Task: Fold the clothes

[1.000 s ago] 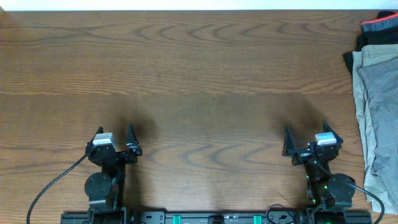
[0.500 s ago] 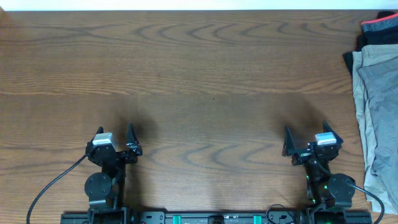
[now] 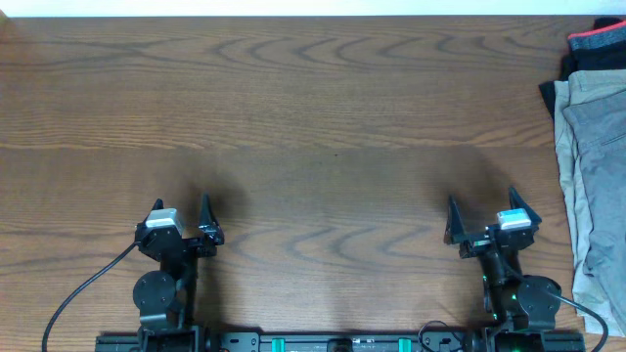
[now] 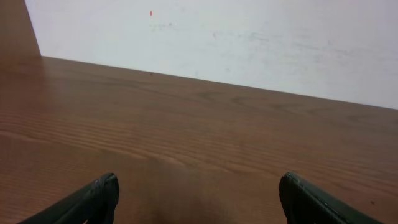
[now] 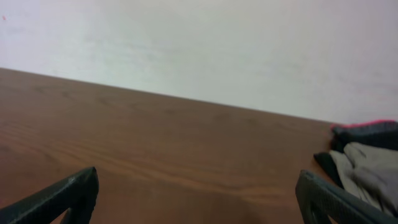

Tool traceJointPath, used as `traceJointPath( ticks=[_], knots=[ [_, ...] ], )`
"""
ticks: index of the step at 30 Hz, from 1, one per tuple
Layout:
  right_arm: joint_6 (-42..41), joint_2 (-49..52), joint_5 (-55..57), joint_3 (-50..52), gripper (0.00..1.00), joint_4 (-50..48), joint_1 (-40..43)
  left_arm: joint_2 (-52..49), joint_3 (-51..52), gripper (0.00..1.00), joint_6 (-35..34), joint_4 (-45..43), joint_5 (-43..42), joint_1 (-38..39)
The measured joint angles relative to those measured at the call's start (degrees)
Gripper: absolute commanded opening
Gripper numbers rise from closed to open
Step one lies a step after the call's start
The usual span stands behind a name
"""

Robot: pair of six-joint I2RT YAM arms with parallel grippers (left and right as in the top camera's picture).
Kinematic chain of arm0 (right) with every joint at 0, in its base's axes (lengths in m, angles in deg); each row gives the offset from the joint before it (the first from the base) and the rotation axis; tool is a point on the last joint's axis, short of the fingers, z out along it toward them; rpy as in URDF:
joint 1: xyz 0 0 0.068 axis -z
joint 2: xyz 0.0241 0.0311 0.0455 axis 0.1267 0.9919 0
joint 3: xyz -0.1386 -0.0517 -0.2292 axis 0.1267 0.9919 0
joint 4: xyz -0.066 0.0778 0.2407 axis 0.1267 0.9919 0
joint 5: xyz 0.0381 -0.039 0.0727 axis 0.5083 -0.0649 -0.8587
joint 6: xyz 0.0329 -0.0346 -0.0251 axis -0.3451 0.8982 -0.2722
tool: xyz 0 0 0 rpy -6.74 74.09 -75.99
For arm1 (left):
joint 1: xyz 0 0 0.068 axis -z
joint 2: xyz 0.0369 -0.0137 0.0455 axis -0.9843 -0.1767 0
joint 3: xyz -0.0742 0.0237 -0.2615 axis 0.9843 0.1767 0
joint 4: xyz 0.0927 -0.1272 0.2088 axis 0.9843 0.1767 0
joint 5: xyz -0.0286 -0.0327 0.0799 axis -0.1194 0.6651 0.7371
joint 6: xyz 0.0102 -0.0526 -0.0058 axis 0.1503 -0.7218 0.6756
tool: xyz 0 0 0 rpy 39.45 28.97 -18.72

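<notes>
The left gripper (image 3: 181,207) hangs over the table's (image 3: 313,117) near edge, toward its left end, with its two fingers (image 4: 99,194) spread wide and nothing between them. Only bare wood grain shows in the gap in the left wrist view. A black cable (image 3: 83,293) curves off its base past the table's near edge. The middle of the table shows plain brown wood, and a pale wall (image 4: 249,43) rises behind its far edge.

The right gripper (image 3: 481,203) sits over the table's near edge toward the right end, its fingers (image 5: 74,190) also wide apart and holding nothing.

The clothes (image 3: 592,176) lie in a heap along the table's right edge (partly cut off by the frame). They are pale khaki-grey cloth in long folds, running from the far right corner down toward the near edge. At the table's far right corner a dark piece with a red band (image 3: 597,44) lies at the top of the heap. Neither gripper touches the cloth.
</notes>
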Motion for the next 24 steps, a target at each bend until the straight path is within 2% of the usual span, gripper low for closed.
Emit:
traceJointPath(
  ticks=[5, 10, 12, 16, 20, 24],
  knots=[
    [-0.24, 0.0, -1.31, 0.0, 0.99, -4.57, 0.0, -0.07, 0.0, 0.84, -0.2, -1.11, -1.09, 0.0],
    [-0.26, 0.02, -2.97, -0.15, 0.99, -14.05, 0.0, -0.22, -0.33, 0.84, -0.2, -4.31, -2.82, 0.0],
    [-0.26, 0.59, -3.52, -1.25, 0.99, -14.36, 0.0, -0.72, -1.68, 0.84, -0.2, -4.24, -3.3, 0.0],
    [-0.11, 5.88, -3.87, -6.78, 0.99, -11.19, 0.0, -5.62, -7.96, 0.84, -0.2, -4.24, -3.52, 0.0],
    [0.39, 16.63, -4.02, -16.06, 0.99, -5.11, 0.0, -15.5, -17.59, 0.83, -0.2, -2.67, -3.69, 0.0],
    [0.46, 32.44, -4.15, -28.83, 0.99, 5.68, 0.0, -30.16, -31.65, 0.84, -0.22, 10.1, -3.82, 0.0]
  ],
)
